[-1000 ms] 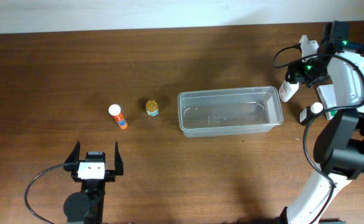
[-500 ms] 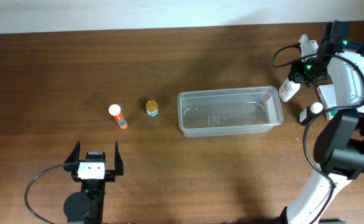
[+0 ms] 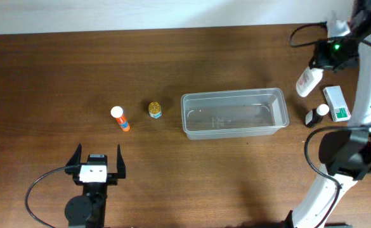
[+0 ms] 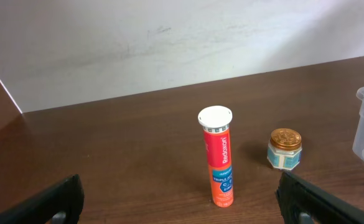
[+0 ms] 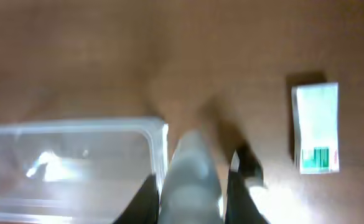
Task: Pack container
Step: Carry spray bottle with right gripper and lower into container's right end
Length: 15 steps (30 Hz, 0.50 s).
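Note:
The clear plastic container (image 3: 233,113) lies mid-table, empty; its right end shows in the right wrist view (image 5: 76,162). My right gripper (image 3: 314,71) is shut on a white bottle (image 3: 307,82) and holds it in the air right of the container; the bottle fills the right wrist view between the fingers (image 5: 191,180). My left gripper (image 3: 97,163) is open and empty near the front edge. An orange tube with a white cap (image 3: 120,118) stands ahead of it (image 4: 216,155), with a small gold-lidded jar (image 3: 155,109) to its right (image 4: 284,148).
A white-and-green box (image 3: 336,103) lies at the far right, also in the right wrist view (image 5: 316,127). A small dark bottle with a white cap (image 3: 316,115) lies below it. A pale wall runs behind the table.
My right gripper has lifted the white bottle and moved it right and farther back, away from the container's right end. The left arm has not moved.

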Motion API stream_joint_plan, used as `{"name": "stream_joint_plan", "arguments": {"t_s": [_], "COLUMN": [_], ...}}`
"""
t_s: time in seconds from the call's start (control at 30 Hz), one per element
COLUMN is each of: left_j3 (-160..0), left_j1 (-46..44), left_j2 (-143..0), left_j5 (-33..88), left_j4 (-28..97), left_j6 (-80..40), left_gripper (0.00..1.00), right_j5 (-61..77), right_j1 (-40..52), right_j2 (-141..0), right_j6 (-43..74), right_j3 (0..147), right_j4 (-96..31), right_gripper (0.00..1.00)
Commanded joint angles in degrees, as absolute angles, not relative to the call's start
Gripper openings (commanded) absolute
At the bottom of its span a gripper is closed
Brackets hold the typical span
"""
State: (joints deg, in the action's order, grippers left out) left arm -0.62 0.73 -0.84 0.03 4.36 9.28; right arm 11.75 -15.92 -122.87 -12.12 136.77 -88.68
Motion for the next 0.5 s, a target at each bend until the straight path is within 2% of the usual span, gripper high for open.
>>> {"name": "stream_joint_plan", "arguments": {"t_s": [0.0,0.23,0.47], "left_j3": [-0.5,-0.5,-0.5], "left_j1": [1.0,1.0,1.0], "left_j2": [-0.4,-0.4,-0.4], "left_j5": [0.7,0.7,0.7], "left_j4": [4.8,4.8,4.8], "left_j6": [10.0,10.0,10.0], "left_gripper": [0.99,0.99,0.99], "right_j5": [12.9,12.9,5.5], "right_j1": [-13.8,-7.8,-1.6], "right_j2": [-121.0,-112.4,-102.8], "right_j6": [-7.9,-2.5,1.7], "right_j3": [147.9,146.8,130.6], "right_j4": [-97.3,-97.4,-97.3], "right_gripper": [0.14,0.14,0.14]}}
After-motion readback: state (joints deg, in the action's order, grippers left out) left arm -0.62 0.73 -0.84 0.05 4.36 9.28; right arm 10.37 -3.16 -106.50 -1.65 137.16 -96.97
